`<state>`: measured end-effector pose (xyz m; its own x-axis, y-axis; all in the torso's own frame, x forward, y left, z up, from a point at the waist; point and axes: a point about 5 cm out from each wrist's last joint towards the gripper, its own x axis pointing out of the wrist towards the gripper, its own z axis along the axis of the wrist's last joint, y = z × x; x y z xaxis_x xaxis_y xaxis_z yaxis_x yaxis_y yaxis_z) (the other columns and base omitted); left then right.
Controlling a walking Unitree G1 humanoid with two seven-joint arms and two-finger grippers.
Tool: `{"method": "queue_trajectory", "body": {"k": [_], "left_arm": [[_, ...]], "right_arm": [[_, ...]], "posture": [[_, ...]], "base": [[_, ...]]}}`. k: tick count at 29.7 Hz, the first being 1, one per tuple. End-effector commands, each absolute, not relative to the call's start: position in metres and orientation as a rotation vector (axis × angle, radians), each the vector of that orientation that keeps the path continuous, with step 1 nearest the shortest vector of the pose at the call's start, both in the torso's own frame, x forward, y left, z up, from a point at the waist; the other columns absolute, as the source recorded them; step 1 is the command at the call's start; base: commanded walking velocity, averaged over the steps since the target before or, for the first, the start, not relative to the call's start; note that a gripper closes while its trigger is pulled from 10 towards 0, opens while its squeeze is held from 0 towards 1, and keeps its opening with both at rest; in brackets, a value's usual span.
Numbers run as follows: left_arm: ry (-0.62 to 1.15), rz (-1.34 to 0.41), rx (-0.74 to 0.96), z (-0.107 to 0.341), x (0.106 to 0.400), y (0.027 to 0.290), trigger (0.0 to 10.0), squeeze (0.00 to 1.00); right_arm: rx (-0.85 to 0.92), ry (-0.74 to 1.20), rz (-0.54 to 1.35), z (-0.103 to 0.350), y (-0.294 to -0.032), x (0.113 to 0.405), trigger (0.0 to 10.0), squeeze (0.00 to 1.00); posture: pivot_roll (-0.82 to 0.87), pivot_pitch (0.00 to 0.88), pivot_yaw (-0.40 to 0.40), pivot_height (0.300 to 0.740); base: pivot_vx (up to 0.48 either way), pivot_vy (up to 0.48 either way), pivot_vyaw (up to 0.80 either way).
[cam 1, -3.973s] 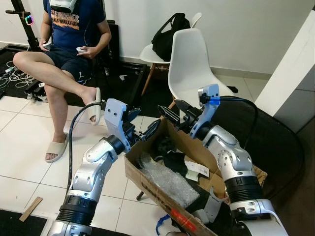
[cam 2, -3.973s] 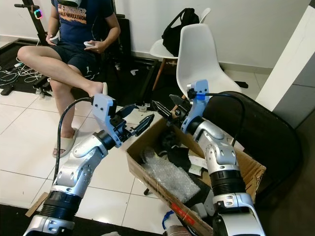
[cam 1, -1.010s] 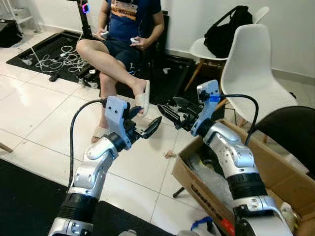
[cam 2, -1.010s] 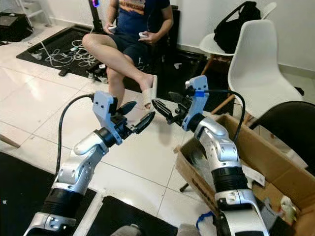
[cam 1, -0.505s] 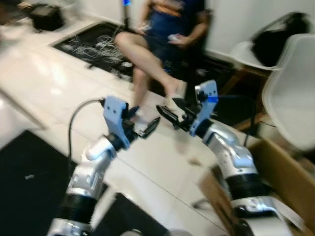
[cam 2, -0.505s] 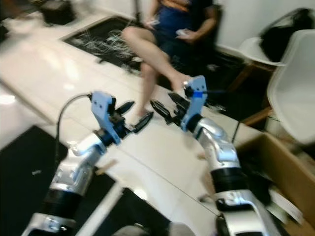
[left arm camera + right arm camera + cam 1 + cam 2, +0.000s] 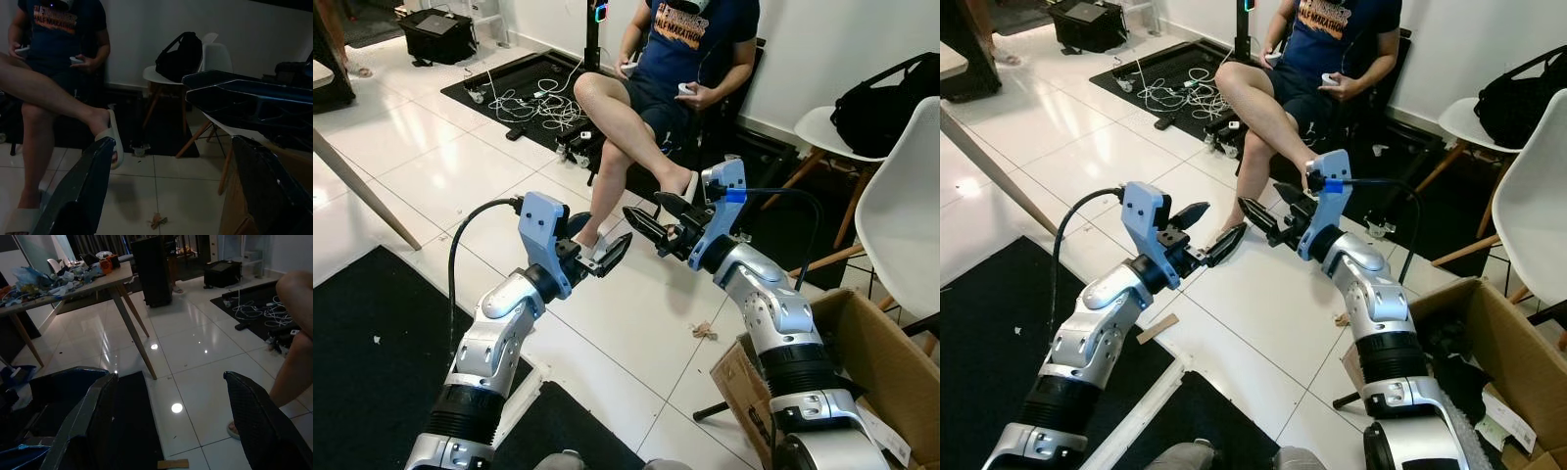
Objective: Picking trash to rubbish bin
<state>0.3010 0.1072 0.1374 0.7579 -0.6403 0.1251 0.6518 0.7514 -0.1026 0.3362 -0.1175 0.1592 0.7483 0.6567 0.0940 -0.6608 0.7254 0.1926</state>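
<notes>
White floor tiles (image 7: 440, 176) shine across most of the room, and a black mat (image 7: 372, 362) covers the lower left of the left eye view. The cardboard box (image 7: 862, 362) that serves as the rubbish bin sits at the lower right, with black scraps (image 7: 1459, 377) and paper already inside it. A white chair (image 7: 906, 230) stands just behind the box at the right edge.

Both arms are held up in the middle of the picture. The left gripper (image 7: 597, 250) has its two black fingers spread apart and holds nothing. The right gripper (image 7: 656, 227) is also spread wide and holds nothing.

A small brown scrap (image 7: 703, 331) lies on the tiles right of the middle, near the box. It looks like the trash to pick up. The left wrist view also shows this scrap (image 7: 157, 221) low on the floor. A flat wood piece (image 7: 1157, 329) lies at the edge of the mat, left of the middle.

A person (image 7: 675, 59) sits at the top middle with one leg crossed. Their slippered foot (image 7: 688, 186) hangs just behind the right gripper. A swing of that arm could probably hit the foot.

The scrap is tiny and thin, so the long fingers may slide over it or push it away on the smooth tiles. The robot must also bend far down, so it could bump the box or tip a little. Loose cables (image 7: 543, 103) lie at the upper left, well apart from the arms, and could catch a foot if the robot walks that way.
</notes>
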Motion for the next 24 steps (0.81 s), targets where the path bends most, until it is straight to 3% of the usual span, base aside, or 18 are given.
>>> {"method": "queue_trajectory", "body": {"k": [1,9,18,24], "left_arm": [[-0.077,-0.711,-0.146,0.1363,0.3012,0.1069,10.0,0.0],[-0.096,-0.723,-0.123,0.1385,0.3,0.1058,10.0,0.0],[-0.096,-0.724,-0.126,0.1383,0.2991,0.105,10.0,0.0],[-0.085,-0.721,-0.135,0.137,0.2996,0.1053,10.0,0.0]], "right_arm": [[0.234,-0.01,0.71,0.1577,-0.1221,0.3362,10.0,0.0],[0.237,-0.011,0.709,0.1579,-0.1224,0.3362,10.0,0.0],[0.239,-0.012,0.707,0.158,-0.1226,0.3361,10.0,0.0],[0.241,-0.012,0.707,0.158,-0.1226,0.3361,10.0,0.0]], "posture": [[-0.03,0.0,-0.042,0.74],[-0.03,0.0,-0.042,0.74],[-0.03,0.0,-0.042,0.74],[-0.03,0.0,-0.042,0.74]], "base": [[0.0,0.0,0.0],[0.0,0.0,0.0],[0.0,-0.433,0.0],[0.0,0.0,0.0]]}}
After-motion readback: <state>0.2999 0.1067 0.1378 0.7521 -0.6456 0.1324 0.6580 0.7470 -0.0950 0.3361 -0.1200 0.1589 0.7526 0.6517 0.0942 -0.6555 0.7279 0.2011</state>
